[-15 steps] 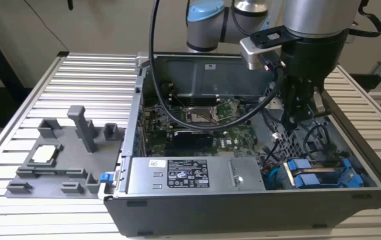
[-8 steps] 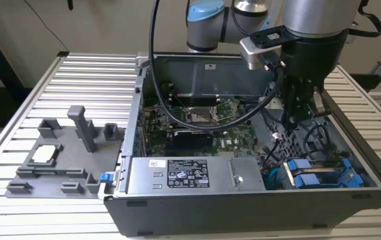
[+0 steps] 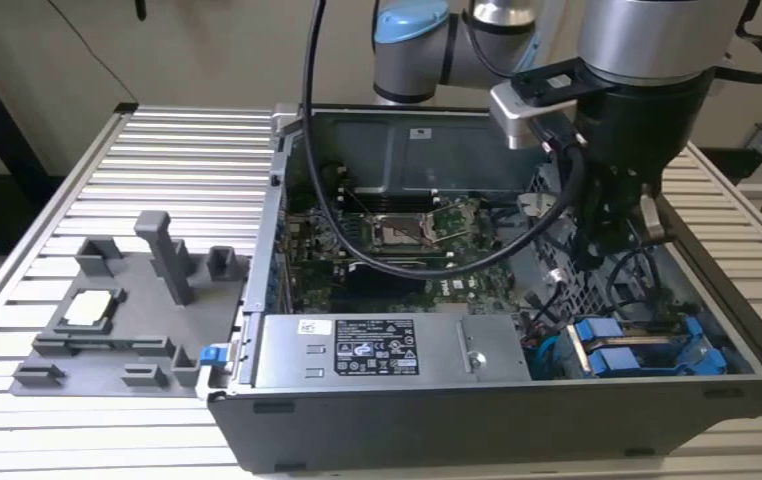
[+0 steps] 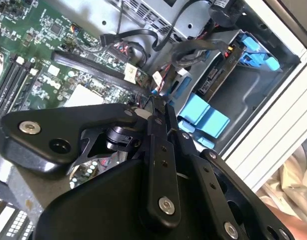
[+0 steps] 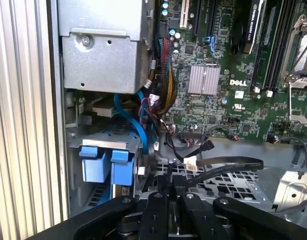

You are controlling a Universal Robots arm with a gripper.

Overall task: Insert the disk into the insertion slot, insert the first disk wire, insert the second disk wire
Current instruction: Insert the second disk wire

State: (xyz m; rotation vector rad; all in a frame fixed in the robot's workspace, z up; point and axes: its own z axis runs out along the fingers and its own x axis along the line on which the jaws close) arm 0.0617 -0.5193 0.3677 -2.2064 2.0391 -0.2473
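With its fingers [image 4: 158,112] nearly closed, the gripper [image 3: 617,232] hovers over loose black wires [image 5: 228,162] beside the blue-framed silver disk [image 3: 641,352], needing careful alignment.

The gripper [image 3: 611,240] reached down inside the computer case [image 3: 488,420] in the exterior view, its fingertips lost among dark cables, so whether they were open or closed could not be told. The arm's upper part was cut off by the picture's top edge. The disk [image 3: 641,355] sat mostly hidden in the insertion slot [image 3: 701,365], at the case's front corner on the exterior view's right. Whether any wire was plugged in could not be told.
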